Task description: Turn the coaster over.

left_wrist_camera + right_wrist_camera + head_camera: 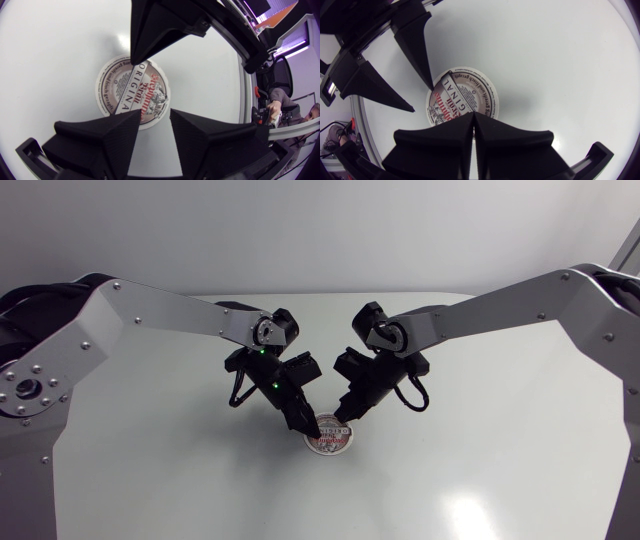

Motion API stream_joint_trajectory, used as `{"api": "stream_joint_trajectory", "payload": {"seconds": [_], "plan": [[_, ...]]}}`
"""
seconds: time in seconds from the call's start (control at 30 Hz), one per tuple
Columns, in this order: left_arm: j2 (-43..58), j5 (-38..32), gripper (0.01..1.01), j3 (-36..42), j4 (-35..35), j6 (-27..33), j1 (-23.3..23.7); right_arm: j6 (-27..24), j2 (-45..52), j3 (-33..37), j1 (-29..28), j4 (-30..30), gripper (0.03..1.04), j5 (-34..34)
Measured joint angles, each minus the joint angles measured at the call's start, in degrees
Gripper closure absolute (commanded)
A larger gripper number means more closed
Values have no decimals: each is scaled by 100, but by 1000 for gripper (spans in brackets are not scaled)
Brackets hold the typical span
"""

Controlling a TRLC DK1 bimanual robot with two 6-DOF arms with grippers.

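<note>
Left gripper [303, 423] stood slightly open at 10 o'clock of coaster [329, 442], right gripper [343, 417] closed at 1. Judged the flat coaster risked skidding under either tip.

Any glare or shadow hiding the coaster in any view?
Head view: glare patch on the table, well clear of the coaster. Left wrist view: no glare on the coaster, print readable, left gripper overlaps its near edge. Right wrist view: glare patch on the table, clear of the coaster, shut right gripper hides the near edge.
</note>
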Motion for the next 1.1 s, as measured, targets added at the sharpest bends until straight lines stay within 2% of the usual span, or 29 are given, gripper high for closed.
{"api": "stream_joint_trajectory", "payload": {"seconds": [0.33, 1.1], "plan": [[269, 190, 815, 0, -597, 339, -127, -114, 103, 2, -77, -2, 1016, 0], [807, 219, 818, 551, -444, 92, -116, -140, 229, -44, -46, -2, 1016, -11]]}}
